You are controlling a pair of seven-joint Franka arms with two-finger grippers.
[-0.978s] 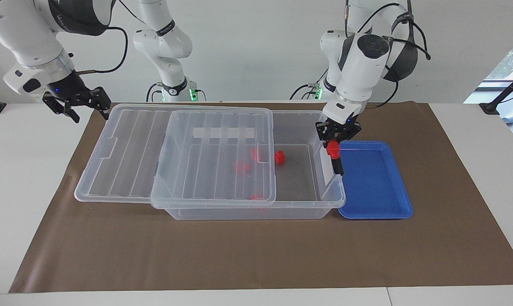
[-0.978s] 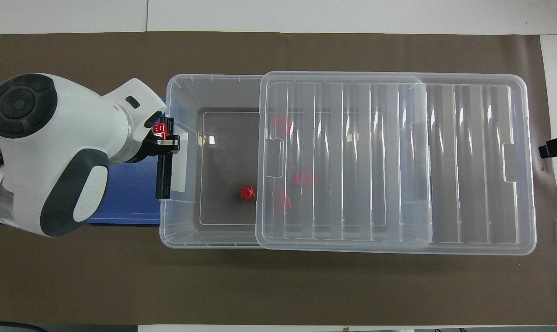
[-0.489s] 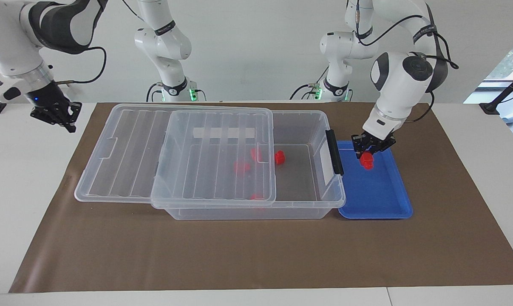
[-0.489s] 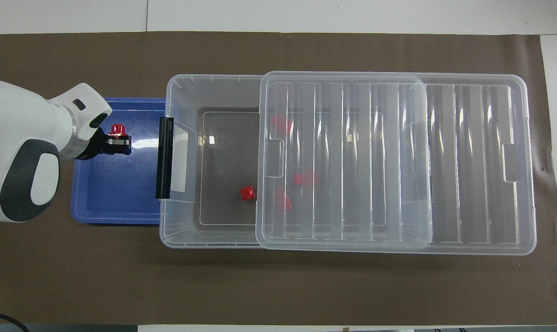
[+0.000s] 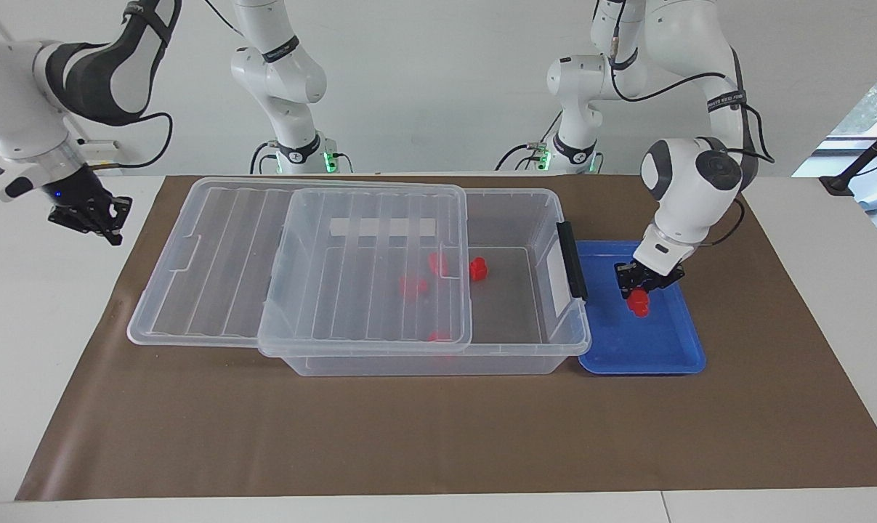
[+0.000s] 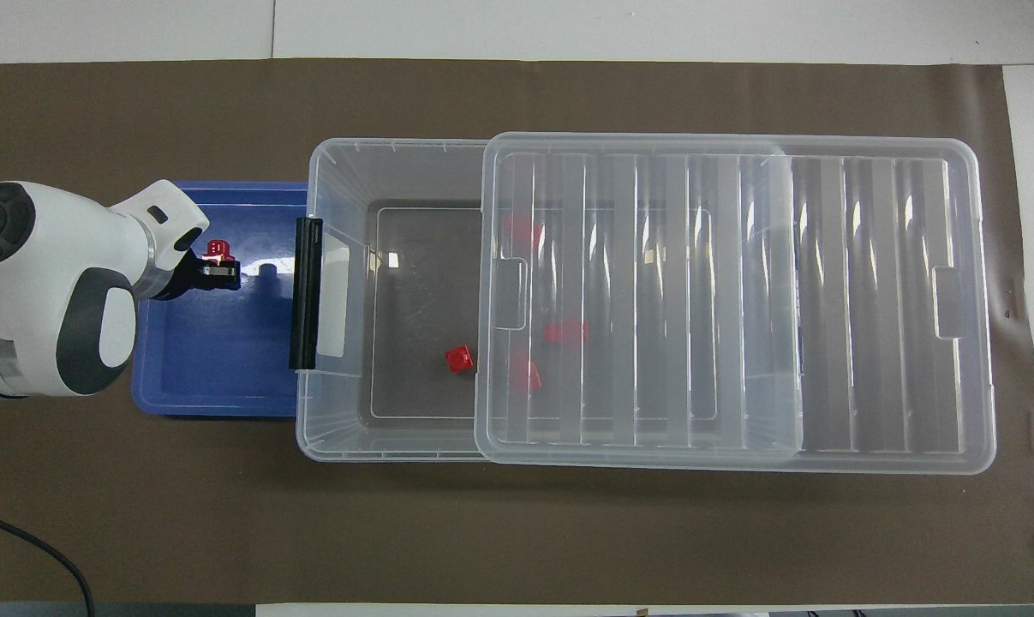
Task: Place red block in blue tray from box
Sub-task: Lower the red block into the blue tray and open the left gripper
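Note:
My left gripper [image 5: 636, 292] is shut on a red block [image 5: 638, 304] and holds it low inside the blue tray [image 5: 663, 349]; I cannot tell if the block touches the floor. In the overhead view the gripper [image 6: 217, 271], block [image 6: 217, 249] and tray [image 6: 217, 368] also show. The box [image 5: 525, 349] stands beside the tray, its lid [image 5: 365, 269] slid toward the right arm's end. One red block [image 5: 478, 269] lies uncovered in the box, three more under the lid. My right gripper [image 5: 89, 216] is moving above the white table, off the mat.
A black latch [image 5: 571, 259] stands on the box wall next to the tray. The lid [image 6: 731, 296] overhangs the box toward the right arm's end. Brown mat [image 5: 438, 436] covers the table.
My left gripper has carried the red block from the box's edge over the tray and lowered it into the tray. My right gripper has drawn back off the mat.

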